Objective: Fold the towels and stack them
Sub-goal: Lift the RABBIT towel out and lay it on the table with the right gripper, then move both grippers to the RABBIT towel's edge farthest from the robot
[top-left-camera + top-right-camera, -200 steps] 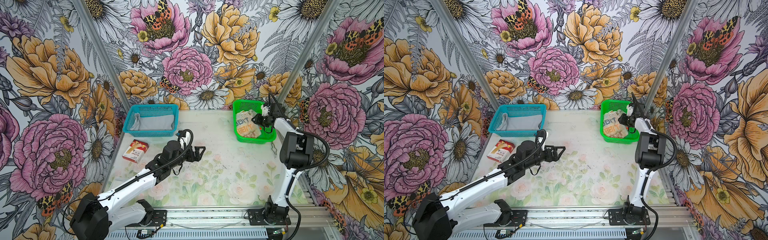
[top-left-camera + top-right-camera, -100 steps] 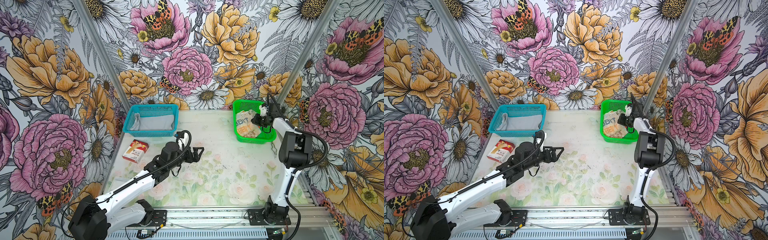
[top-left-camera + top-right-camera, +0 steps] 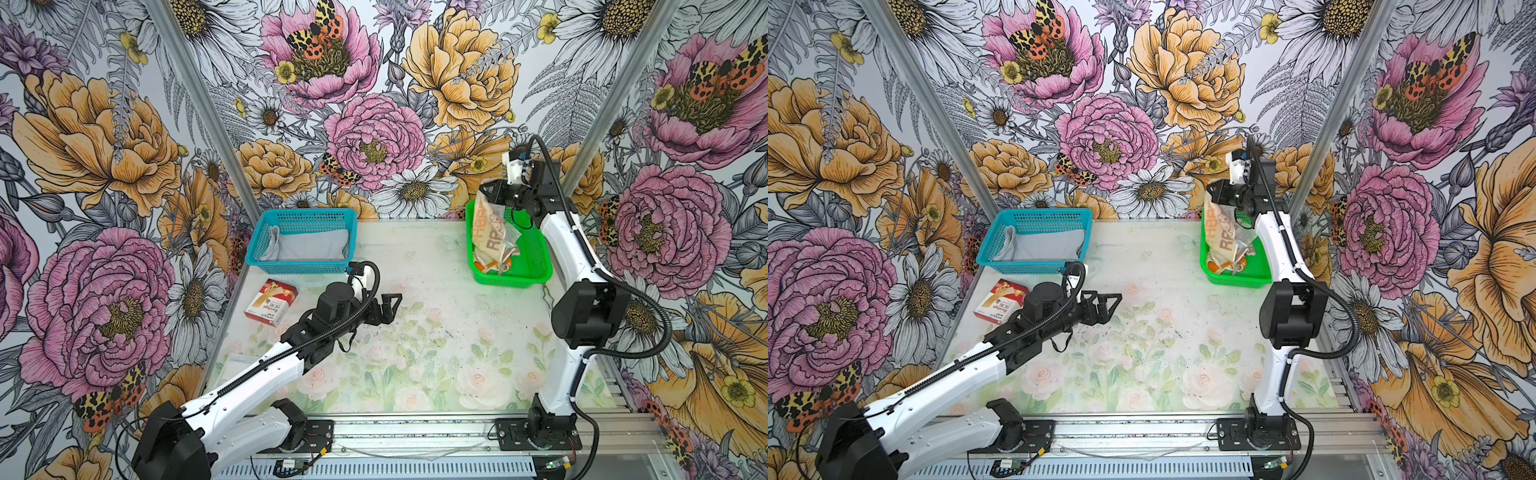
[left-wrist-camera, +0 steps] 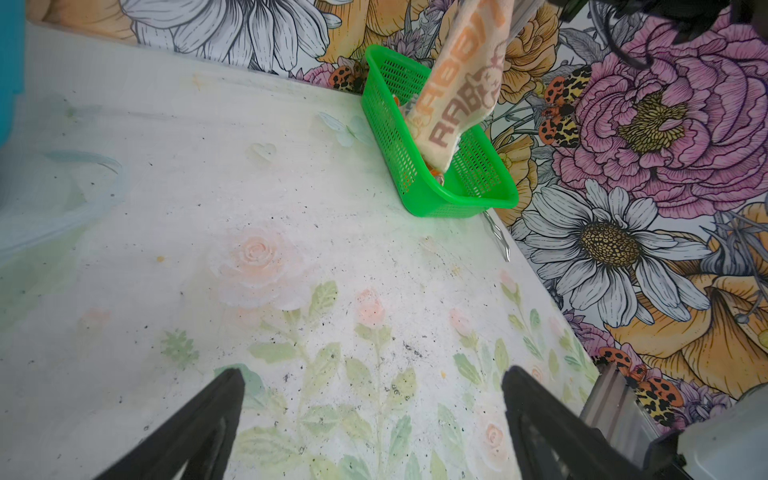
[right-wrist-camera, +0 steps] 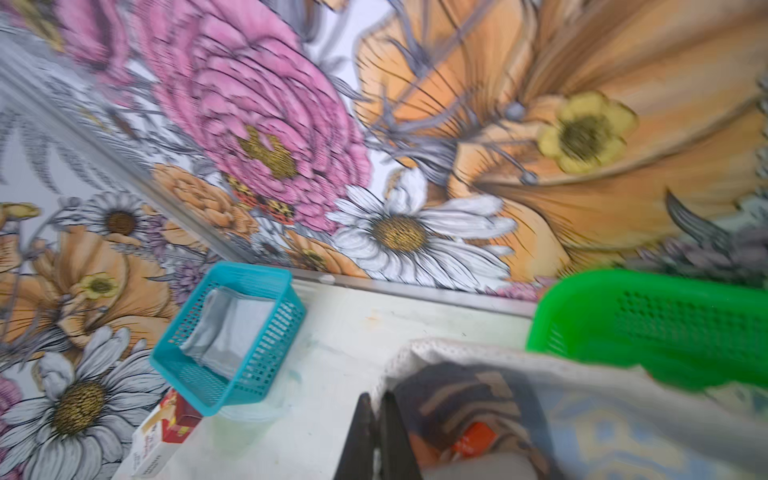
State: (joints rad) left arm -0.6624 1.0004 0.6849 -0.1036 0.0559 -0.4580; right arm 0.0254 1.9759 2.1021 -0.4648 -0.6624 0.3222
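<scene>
Both top views overlook the table [image 3: 436, 332] (wrist cameras nearer)

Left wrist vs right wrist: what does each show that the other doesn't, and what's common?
Only left wrist: the left hand, open over the table, and the RABBIT lettering on the cream towel, readable, with the towel's lower end in the green basket.
Only right wrist: the right hand shut on that towel, the grey towel lying in the blue basket, and the red-and-white box.
Both: cream towel, green basket, table.
</scene>
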